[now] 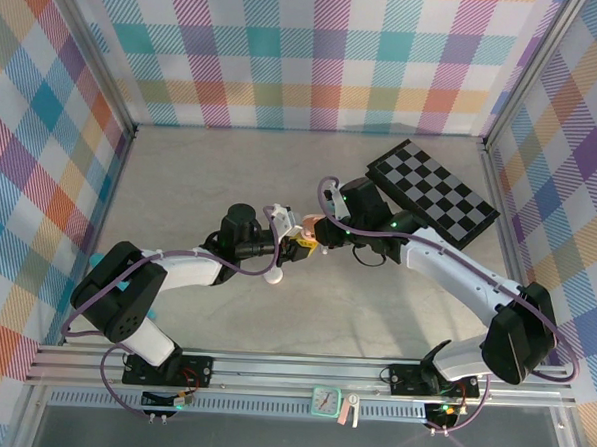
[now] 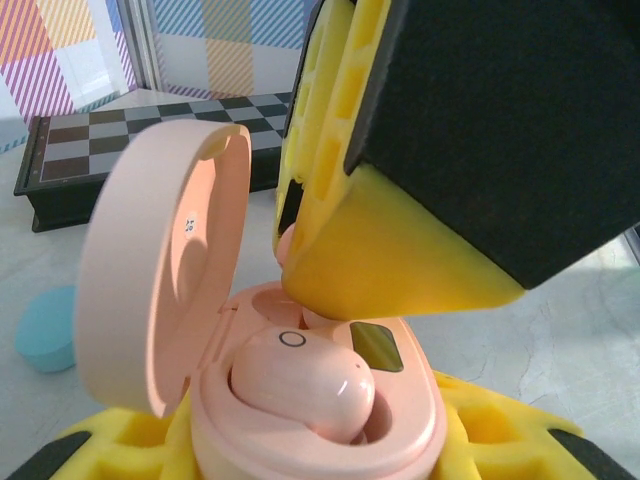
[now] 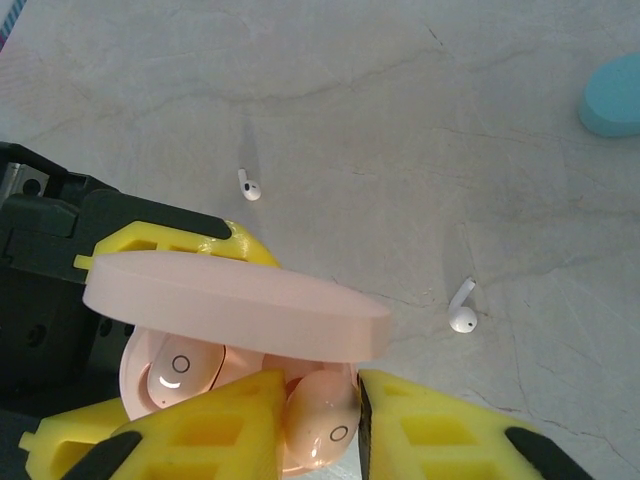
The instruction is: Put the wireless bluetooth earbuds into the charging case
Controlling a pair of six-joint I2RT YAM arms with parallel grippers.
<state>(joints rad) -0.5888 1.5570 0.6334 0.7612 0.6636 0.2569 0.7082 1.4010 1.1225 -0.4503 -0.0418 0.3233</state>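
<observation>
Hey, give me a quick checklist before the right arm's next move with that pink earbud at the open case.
1. Lid of the pink case open: ok.
2. Left gripper jaws clamped on the case: ok.
3. First pink earbud seated in its slot: ok.
4. Second pink earbud between right gripper jaws: ok.
5. Second earbud fully down in its slot: cannot tell.

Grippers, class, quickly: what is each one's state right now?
Left gripper: closed on the open pink case.
Right gripper: partly open around a pink earbud over the case.
</observation>
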